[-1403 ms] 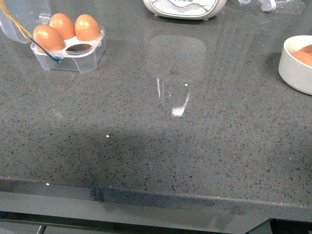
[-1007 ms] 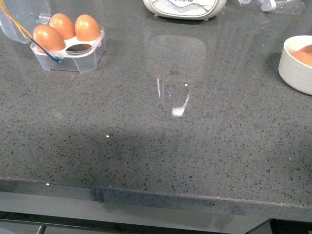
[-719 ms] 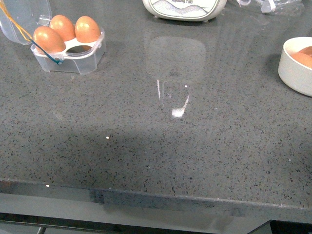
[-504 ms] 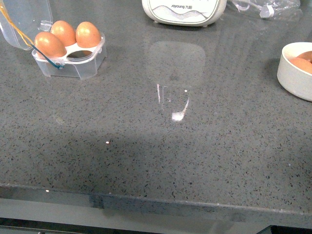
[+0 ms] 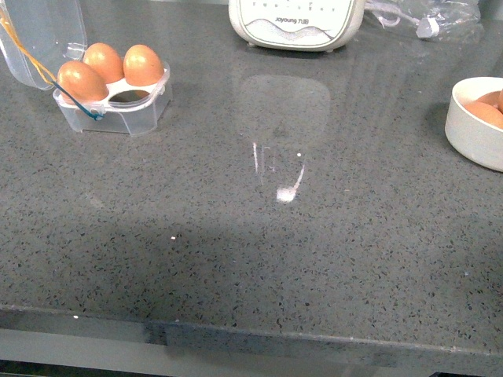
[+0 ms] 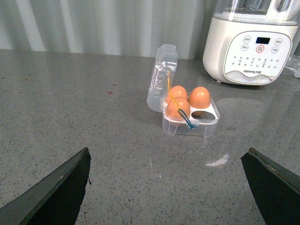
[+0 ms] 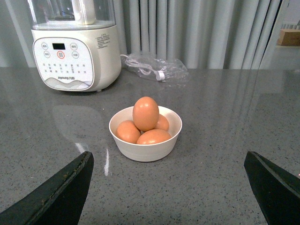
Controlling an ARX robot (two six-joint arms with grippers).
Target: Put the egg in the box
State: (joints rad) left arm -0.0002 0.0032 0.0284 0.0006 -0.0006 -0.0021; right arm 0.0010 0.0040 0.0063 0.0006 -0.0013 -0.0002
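Note:
The clear box [image 5: 118, 104] stands at the far left of the counter with its lid [image 5: 39, 31] open. It holds three brown eggs [image 5: 82, 80] and one cup is empty; it also shows in the left wrist view [image 6: 191, 123]. A white bowl [image 7: 146, 149] holds several brown eggs, one egg [image 7: 146, 113] on top; it sits at the right edge of the front view [image 5: 474, 133]. My left gripper [image 6: 166, 185] is open and empty, well short of the box. My right gripper [image 7: 168, 185] is open and empty, short of the bowl. Neither arm shows in the front view.
A white appliance with a control panel [image 5: 296, 23] stands at the back middle. A clear plastic bag with a cable [image 7: 154, 68] lies behind the bowl. The counter's front edge [image 5: 251, 338] runs across the bottom of the front view.
The front view has shifted a little: box, bowl and appliance all sit lower in the picture than before. Nothing on the counter has moved against anything else.

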